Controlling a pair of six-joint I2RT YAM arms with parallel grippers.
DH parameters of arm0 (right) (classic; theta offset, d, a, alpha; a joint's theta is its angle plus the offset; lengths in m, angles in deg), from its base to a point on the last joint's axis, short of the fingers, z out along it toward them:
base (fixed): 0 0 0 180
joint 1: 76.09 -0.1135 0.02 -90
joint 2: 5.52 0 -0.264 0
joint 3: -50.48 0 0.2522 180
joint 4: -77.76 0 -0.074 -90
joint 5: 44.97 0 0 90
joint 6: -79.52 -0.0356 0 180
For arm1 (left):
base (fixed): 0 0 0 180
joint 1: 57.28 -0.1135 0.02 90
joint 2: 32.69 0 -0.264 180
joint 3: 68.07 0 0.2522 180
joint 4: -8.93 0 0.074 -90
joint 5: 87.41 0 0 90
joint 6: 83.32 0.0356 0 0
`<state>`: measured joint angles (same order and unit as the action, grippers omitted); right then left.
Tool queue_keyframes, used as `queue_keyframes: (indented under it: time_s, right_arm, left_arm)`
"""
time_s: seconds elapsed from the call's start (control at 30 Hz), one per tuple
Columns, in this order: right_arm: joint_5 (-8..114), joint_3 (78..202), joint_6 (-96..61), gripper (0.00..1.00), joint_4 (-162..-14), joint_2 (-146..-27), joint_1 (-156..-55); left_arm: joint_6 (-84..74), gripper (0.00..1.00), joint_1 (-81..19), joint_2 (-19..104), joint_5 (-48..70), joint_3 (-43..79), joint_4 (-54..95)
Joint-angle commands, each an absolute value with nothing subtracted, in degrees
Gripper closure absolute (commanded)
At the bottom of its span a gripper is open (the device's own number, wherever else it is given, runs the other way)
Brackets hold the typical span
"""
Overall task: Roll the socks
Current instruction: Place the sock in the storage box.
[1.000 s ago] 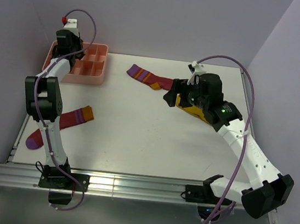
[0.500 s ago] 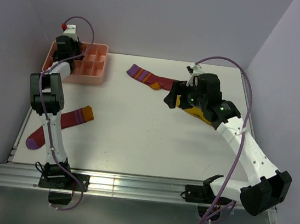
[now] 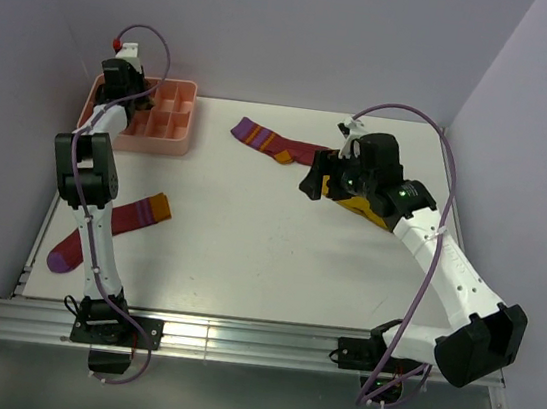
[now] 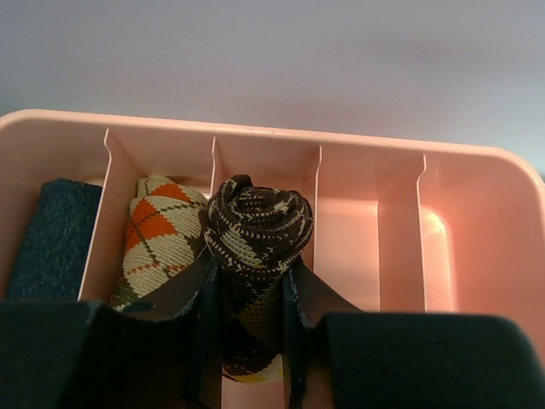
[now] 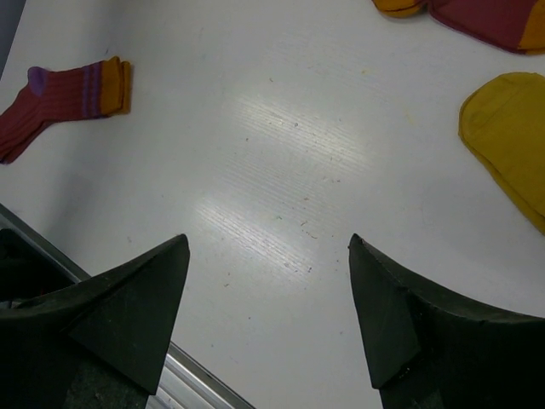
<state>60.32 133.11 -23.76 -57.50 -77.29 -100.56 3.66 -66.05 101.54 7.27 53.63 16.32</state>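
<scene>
Slight drift since a second ago: left elbow drawn up toward the far-left corner, right wrist barely nudged, right jaws a touch narrower.

Left jaws: clenched across the middle of the brown check sock (image 4: 255, 230), already rolled into a tight spiral. It sits over a middle compartment of the pink tray (image 4: 477, 170), touching the divider on its left. Cannot tell if it is seated or just hanging. Next compartment left holds an orange argyle roll (image 4: 157, 230), then a dark grey bundle (image 4: 55, 230).

Right jaws: released, spread wide, gripping nothing, hanging over bare tabletop (image 5: 281, 170).

Mustard sock (image 5: 511, 136) lies flat at the right, near those jaws. One maroon sock (image 3: 272, 142) lies far of centre, the other maroon sock (image 3: 136, 215) near-left, partly behind my left arm.

Handling, my guess: all light, limp, grippy knit. The roll will likely spring loose unless wedged between dividers. Flat ones hug the surface, so pinch an edge at toe or cuff.
</scene>
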Motion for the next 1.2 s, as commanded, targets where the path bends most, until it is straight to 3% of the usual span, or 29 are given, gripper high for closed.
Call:
queue_keyframes:
  time_s: [0.0,0.53,0.73,1.17]
  right_arm:
    - [62.2,133.8,-22.0,0.18,-57.9,-77.9,-99.6]
    - [64.1,132.7,-20.8,0.19,-58.1,-78.4,-97.3]
    - [65.1,133.1,-20.6,0.2,-58.2,-79.3,-96.8]
    - [65.2,134.0,-20.3,0.21,-57.4,-80.2,-96.4]
  left_arm:
    - [3.1,1.0,-65.9,102.6,6.9,55.5,22.6]
    - [7.1,1.0,-65.6,106.0,9.8,64.3,48.0]
    - [7.6,1.0,-65.6,100.8,9.4,56.4,41.3]
    - [9.0,0.98,-65.5,109.6,12.3,68.7,45.0]
